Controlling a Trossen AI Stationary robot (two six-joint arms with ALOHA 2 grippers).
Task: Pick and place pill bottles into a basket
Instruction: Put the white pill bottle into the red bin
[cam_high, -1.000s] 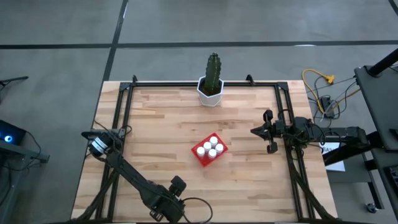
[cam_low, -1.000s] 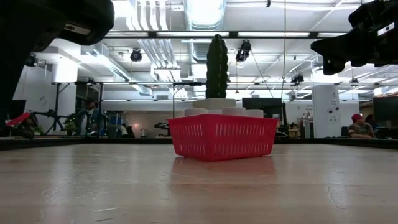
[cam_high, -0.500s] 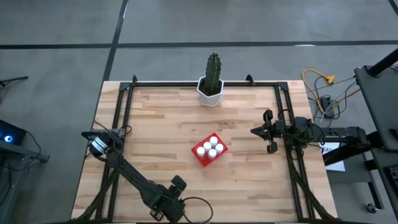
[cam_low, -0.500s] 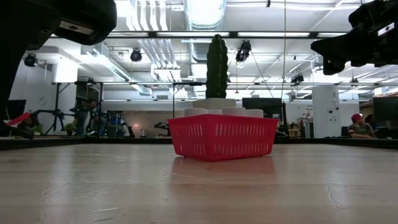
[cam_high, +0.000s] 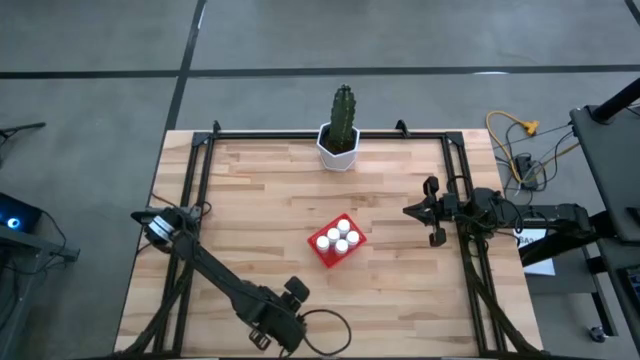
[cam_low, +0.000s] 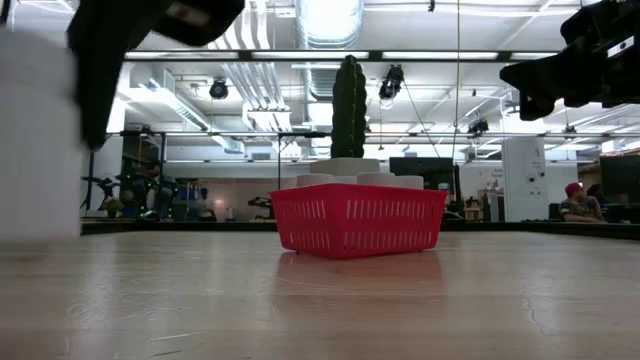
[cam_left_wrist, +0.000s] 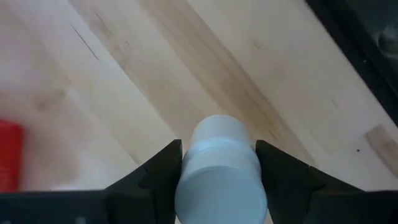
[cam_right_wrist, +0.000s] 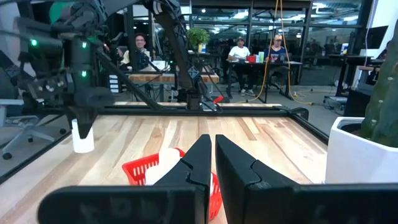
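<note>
The red basket (cam_high: 336, 241) stands in the middle of the table and holds several white pill bottles (cam_high: 338, 236); it also shows in the low view (cam_low: 358, 220). My left gripper (cam_high: 292, 300) is near the table's near edge, left of the basket, and is shut on one more white pill bottle (cam_left_wrist: 219, 171). That bottle also shows in the right wrist view (cam_right_wrist: 83, 139) and blurred at the left of the low view (cam_low: 38, 135). My right gripper (cam_high: 410, 211) waits to the right of the basket, above the table, with its fingers shut (cam_right_wrist: 213, 163) and empty. My left gripper pinches the bottle between its two fingers (cam_left_wrist: 163, 167), one on each side of the body just under the cap (cam_left_wrist: 219, 186). The fingers come from above, pointing down. The bottle hangs upright below them (cam_right_wrist: 83, 143), a little clear of the table.
A white faceted pot with a green cactus (cam_high: 340, 140) stands at the middle of the far edge. Black frame rails (cam_high: 195, 200) run along the table's left, right and far sides. Bare wood lies around the basket. People sit at desks in the room beyond (cam_right_wrist: 239, 50).
My left gripper has gone a little toward the table's right and far edges. With it the white bottle has come into the low view at the left. The basket and my right gripper have kept still.
</note>
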